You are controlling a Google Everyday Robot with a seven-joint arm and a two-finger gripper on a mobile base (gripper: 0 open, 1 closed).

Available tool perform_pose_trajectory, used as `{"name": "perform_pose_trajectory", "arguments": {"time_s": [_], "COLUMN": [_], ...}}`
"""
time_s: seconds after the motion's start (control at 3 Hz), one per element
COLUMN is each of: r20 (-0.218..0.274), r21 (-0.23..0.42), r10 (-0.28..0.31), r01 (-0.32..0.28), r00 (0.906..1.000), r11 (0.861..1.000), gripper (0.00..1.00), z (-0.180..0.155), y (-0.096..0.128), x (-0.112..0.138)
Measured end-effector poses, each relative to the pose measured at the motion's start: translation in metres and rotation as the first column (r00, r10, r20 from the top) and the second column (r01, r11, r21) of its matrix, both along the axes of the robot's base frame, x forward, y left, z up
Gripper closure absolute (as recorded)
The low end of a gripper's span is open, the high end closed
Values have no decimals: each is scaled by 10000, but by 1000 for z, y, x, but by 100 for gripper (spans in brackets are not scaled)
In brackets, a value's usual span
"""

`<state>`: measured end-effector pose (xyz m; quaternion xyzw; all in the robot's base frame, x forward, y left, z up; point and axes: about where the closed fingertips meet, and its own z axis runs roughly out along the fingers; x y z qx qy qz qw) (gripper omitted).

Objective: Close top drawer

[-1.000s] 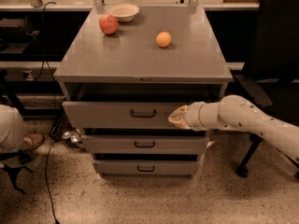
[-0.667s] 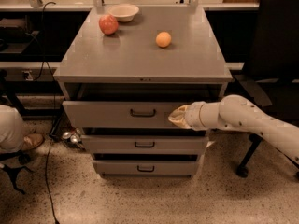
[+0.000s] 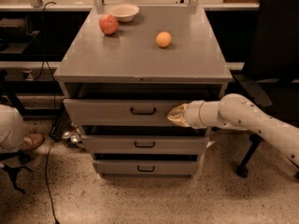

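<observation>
The top drawer [image 3: 107,112] is the uppermost of three in a grey metal cabinet [image 3: 140,55]. It stands pulled out a little, with a dark gap showing above its front. Its dark bar handle [image 3: 143,110] is at the centre of the front. My gripper [image 3: 174,115] is at the end of the white arm [image 3: 243,118] that reaches in from the right. Its beige tip is against the right part of the top drawer's front, right of the handle.
Two shallower drawers [image 3: 145,144] sit below and also stick out slightly. On the cabinet top are a red apple [image 3: 108,24], a white bowl [image 3: 123,12] and an orange [image 3: 163,39]. A black office chair [image 3: 275,55] stands to the right. Cables and cans [image 3: 70,135] lie on the floor at left.
</observation>
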<state>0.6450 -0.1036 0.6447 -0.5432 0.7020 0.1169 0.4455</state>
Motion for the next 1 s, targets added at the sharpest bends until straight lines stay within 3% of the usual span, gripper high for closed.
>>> {"name": "perform_pose_trajectory", "arguments": {"time_s": [0.33, 0.67, 1.0], "r20": [1, -578, -1288], "r21": [3, -242, -288], "r10": [-1, -808, -1699], "r01": [1, 796, 1676], "r00": [10000, 9950, 9770], "r11": [10000, 9965, 9854], "gripper": [100, 100, 100], "z": [0, 3, 6], "y": [0, -33, -77], "x": [0, -45, -97]}}
